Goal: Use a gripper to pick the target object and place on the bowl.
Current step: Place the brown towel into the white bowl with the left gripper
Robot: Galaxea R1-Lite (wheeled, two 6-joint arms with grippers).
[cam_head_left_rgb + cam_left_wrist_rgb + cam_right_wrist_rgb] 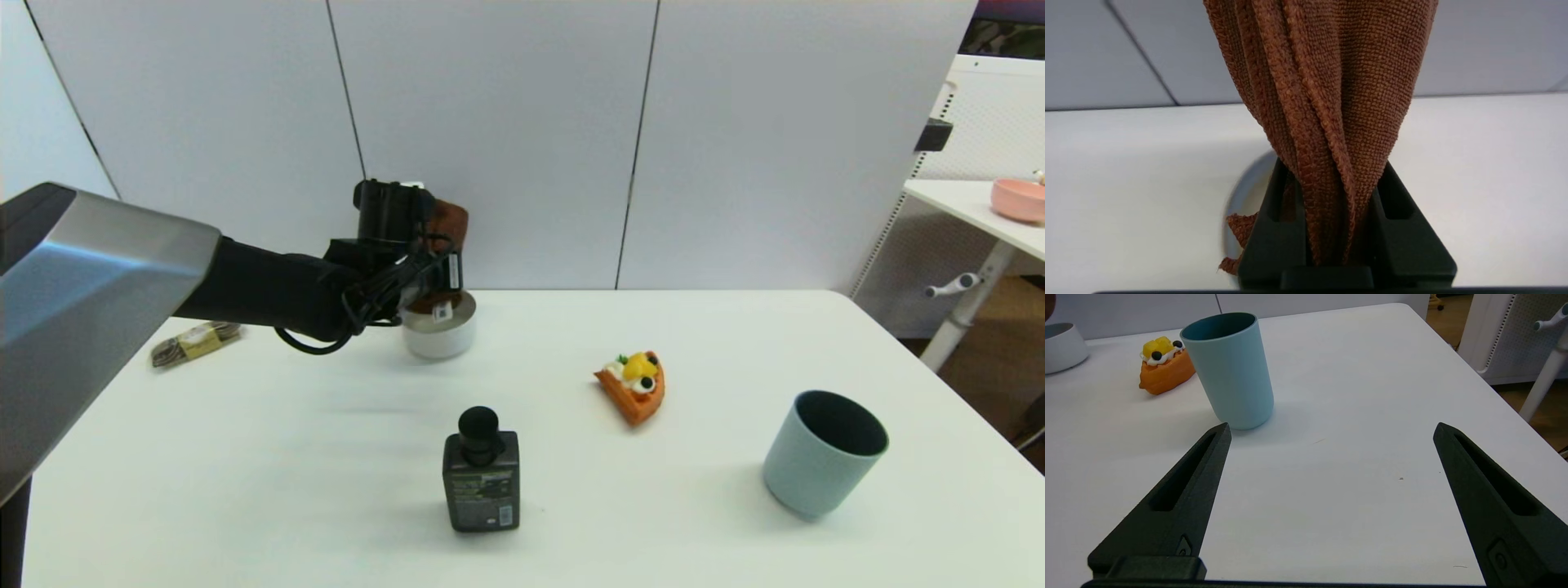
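Note:
My left gripper (437,269) is shut on the dark brown towel (451,222) and holds it right over the off-white bowl (441,336) at the back left of the table. The towel's lower end with its white tag hangs into the bowl. In the left wrist view the towel (1331,102) is pinched between the black fingers (1274,228) of the left gripper (1333,163), and the bowl's rim (1241,196) shows behind them. My right gripper (1333,426) is open and empty, low over the table's right side, out of the head view.
A black bottle (481,474) stands at front centre. An orange pizza-slice toy (635,385) lies mid-table. A grey-blue cup (824,453) stands at the front right, close before my right gripper (1229,371). A small packet (196,343) lies far left. A pink bowl (1019,198) sits on a side table.

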